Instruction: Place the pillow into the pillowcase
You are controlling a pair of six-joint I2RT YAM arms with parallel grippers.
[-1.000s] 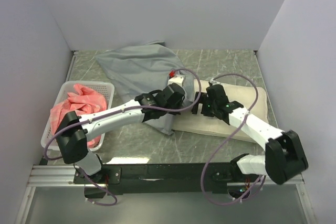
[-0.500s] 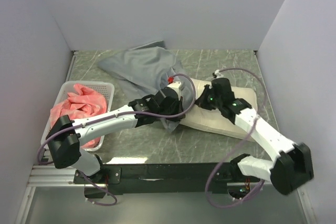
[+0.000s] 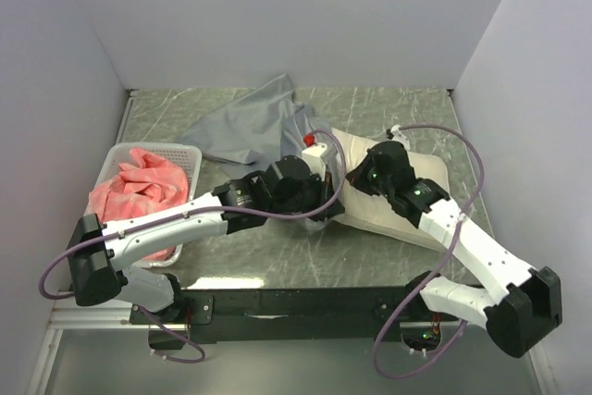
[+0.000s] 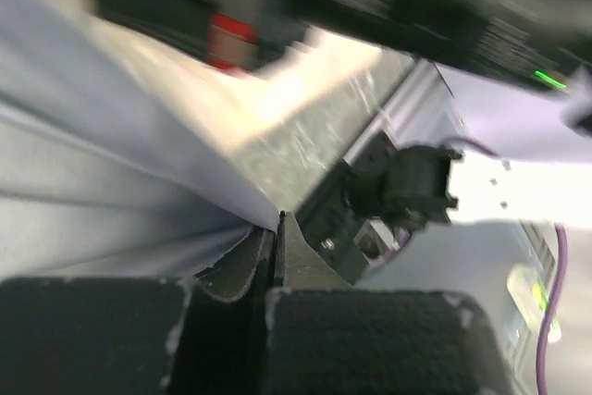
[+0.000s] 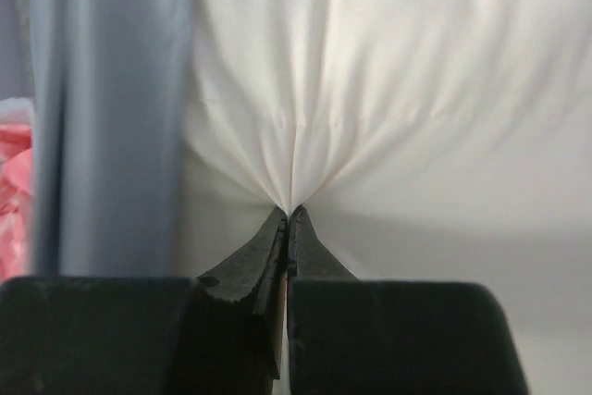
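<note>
Your right gripper [image 5: 289, 214], open a second ago, now pinches the pillow [image 5: 398, 90]; your left gripper [image 4: 277, 228] still clamps the pillowcase [image 4: 83, 182], dragged rightward toward it.

Grips a puckered fold of the cream pillow [image 5: 398, 90] in the right claw [image 5: 289, 214], jaws pressed together; grey pillowcase [image 5: 111, 108] just left, pink cloth [image 5: 11, 201] at the far-left edge
</note>
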